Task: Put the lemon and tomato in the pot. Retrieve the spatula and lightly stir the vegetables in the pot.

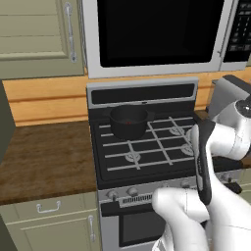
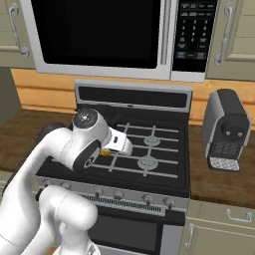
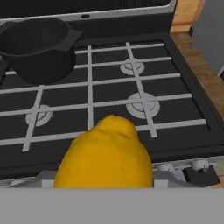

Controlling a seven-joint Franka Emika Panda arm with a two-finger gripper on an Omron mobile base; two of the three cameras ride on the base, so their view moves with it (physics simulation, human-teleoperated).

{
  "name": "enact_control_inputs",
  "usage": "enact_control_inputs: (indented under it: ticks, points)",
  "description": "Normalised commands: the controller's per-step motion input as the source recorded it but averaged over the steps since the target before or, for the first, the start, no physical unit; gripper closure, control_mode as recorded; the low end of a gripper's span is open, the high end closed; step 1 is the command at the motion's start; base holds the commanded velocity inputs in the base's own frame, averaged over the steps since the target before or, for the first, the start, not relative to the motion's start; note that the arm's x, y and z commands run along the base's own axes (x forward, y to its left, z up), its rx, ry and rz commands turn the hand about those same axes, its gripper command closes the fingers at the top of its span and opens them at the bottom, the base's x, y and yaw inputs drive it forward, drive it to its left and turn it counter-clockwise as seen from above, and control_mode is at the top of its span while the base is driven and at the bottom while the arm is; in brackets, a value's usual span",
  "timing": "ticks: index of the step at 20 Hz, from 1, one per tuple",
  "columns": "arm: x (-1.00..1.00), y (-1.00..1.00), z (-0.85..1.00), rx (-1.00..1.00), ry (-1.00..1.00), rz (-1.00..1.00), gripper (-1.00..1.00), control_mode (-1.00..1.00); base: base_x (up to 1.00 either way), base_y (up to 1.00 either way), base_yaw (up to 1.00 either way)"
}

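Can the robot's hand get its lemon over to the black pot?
Probably yes. The lemon sits in the gripper above the stove's front, and only bare grates lie between it and the open pot.

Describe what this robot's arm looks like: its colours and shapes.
The arm is made of smooth, rounded glossy white shells, thick like bent tubes. A long black band runs down one link in the left base view. In the right base view a round joint cap is dark grey with pale specks, and a dark ring sits beneath it. No loose cables or lettering show.
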Motion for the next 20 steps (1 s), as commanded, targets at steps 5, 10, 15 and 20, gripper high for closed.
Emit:
enact_control_inputs:
  ticks: [5, 10, 15, 20]
  points:
    - [0.11, 0.89, 0.37, 0.00, -0.15, -0.03, 1.00, -1.00, 0.00, 0.00, 0.00]
    - [0.55, 0.60, 0.37, 0.00, -0.07, -0.01, 1.00, -1.00, 0.00, 0.00, 0.00]
    - [0.62, 0.39, 0.32, 0.00, -0.01, 0.00, 1.00, -1.00, 0.00, 0.00, 0.00]
    - [0.71, 0.20, 0.05, 0.00, 0.00, 0.00, 1.00, -1.00, 0.00, 0.00, 0.00]
